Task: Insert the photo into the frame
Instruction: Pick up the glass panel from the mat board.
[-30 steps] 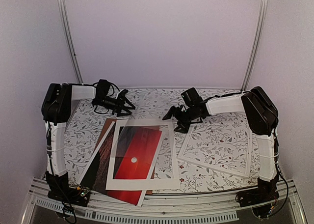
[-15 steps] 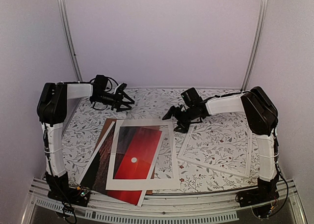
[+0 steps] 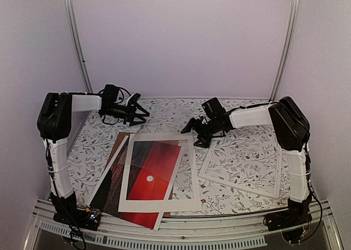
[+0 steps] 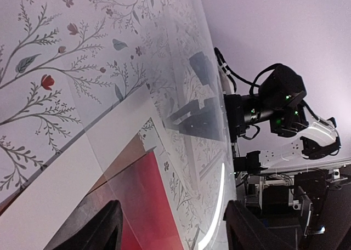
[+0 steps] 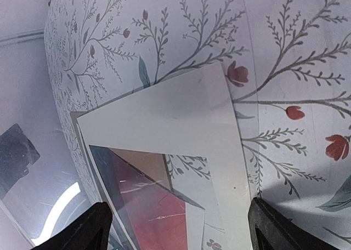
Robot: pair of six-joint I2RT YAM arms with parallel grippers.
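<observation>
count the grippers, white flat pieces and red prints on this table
grippers: 2 (left gripper, right gripper)
white flat pieces: 2 (window mat, frame)
red prints: 1 (photo)
total: 5

No writing, label, brand or number can be read in any view. The photo [image 3: 154, 163] carries only its sunset scene. The tablecloth [image 3: 170, 110] bears only a flower pattern.

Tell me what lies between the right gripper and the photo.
The white mat, whose border overlies the photo; the top view shows the right gripper at that mat's far corner.
</observation>
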